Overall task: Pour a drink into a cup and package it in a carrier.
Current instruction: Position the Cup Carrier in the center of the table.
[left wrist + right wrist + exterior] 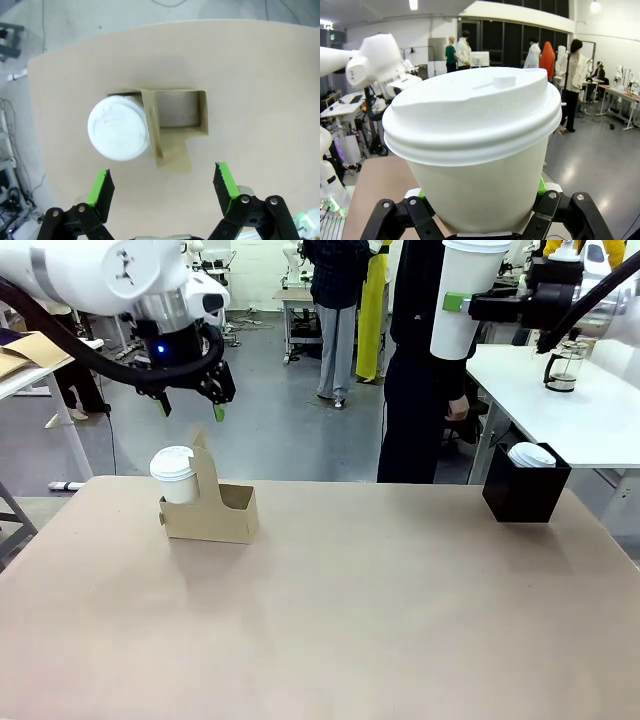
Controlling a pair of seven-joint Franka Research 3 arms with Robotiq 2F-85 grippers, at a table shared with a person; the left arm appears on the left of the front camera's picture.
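Right fingers clamp the tall lidded cup, upper right; left fingers hang wide over the carrier. Keep it upright, lower squarely into the empty slot.

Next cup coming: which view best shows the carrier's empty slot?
Left wrist view: straight down into the carrier, slot empty beside the lidded cup. Front view shows its side; right wrist view faces the held cup.

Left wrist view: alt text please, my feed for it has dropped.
The open left gripper hovers above the brown cardboard carrier on the tan table. A lidded white cup sits in one of its slots; the other slot is empty.
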